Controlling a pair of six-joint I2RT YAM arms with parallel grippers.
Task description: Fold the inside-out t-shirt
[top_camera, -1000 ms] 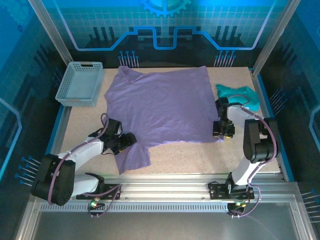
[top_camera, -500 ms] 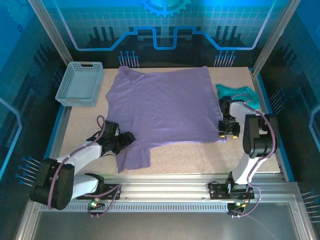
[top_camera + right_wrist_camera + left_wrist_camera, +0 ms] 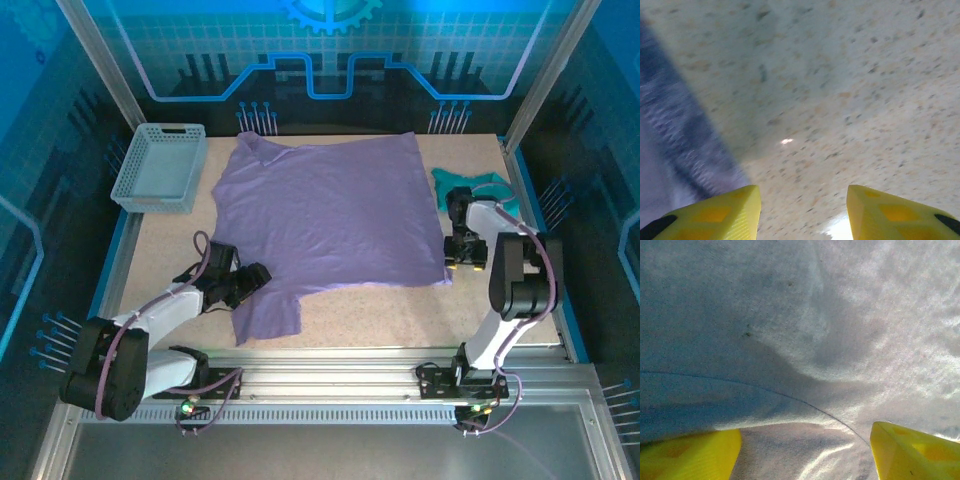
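The inside-out t-shirt [image 3: 330, 215] lies spread flat, lavender-purple, across the middle of the table, with one sleeve [image 3: 265, 315] reaching toward the near edge. My left gripper [image 3: 252, 281] sits low at that sleeve's left edge. In the left wrist view its yellow fingers [image 3: 690, 455] stand wide apart over the shirt fabric [image 3: 805, 340]; the left gripper [image 3: 805, 460] is open. My right gripper [image 3: 466, 262] is just right of the shirt's near right corner. The right gripper [image 3: 804, 215] is open over bare speckled table, with the shirt's edge [image 3: 675, 140] to its left.
A pale blue plastic basket [image 3: 160, 165] stands at the back left. A small teal garment [image 3: 480, 185] lies crumpled at the right, just behind my right arm. The speckled table [image 3: 380, 310] shows bare along the front, bounded by a metal rail.
My right gripper has slid rightward off the shirt's near right corner onto bare table. My left gripper has barely moved at the sleeve.
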